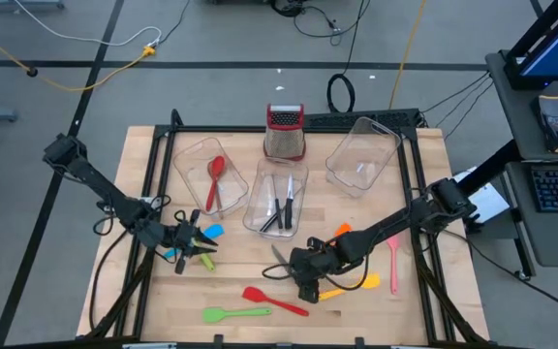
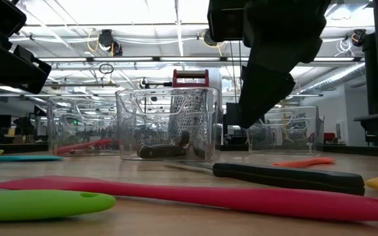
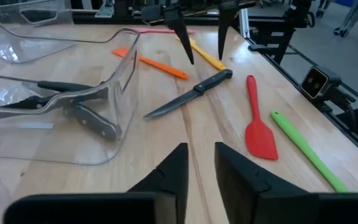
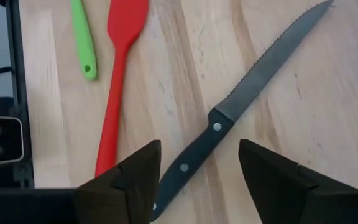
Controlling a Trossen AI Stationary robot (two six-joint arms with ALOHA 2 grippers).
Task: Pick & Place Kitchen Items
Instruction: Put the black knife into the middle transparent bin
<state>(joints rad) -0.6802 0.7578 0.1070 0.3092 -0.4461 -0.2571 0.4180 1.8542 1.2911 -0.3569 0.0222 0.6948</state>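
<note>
Knife [image 4: 241, 118] lying flat mid-frame under the spread, empty right gripper [image 4: 197, 180]: stiff, light, slippery blade (best taken by black handle); left gripper [image 3: 201, 171] slightly parted, empty

Evenly and brightly lit from ceiling strip lights [image 2: 176, 26], glaring white in the low view. Soft, faint shadows on the worktop [image 1: 260, 334]. Blurred up close: green spatula [image 2: 38, 204], red spatula [image 2: 195, 196]. Reflections on the clear tubs [image 3: 55, 118].

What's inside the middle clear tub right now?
The middle tub holds black-handled knives, at least two, lying side by side. Whether more lie beneath them cannot be told.
</note>
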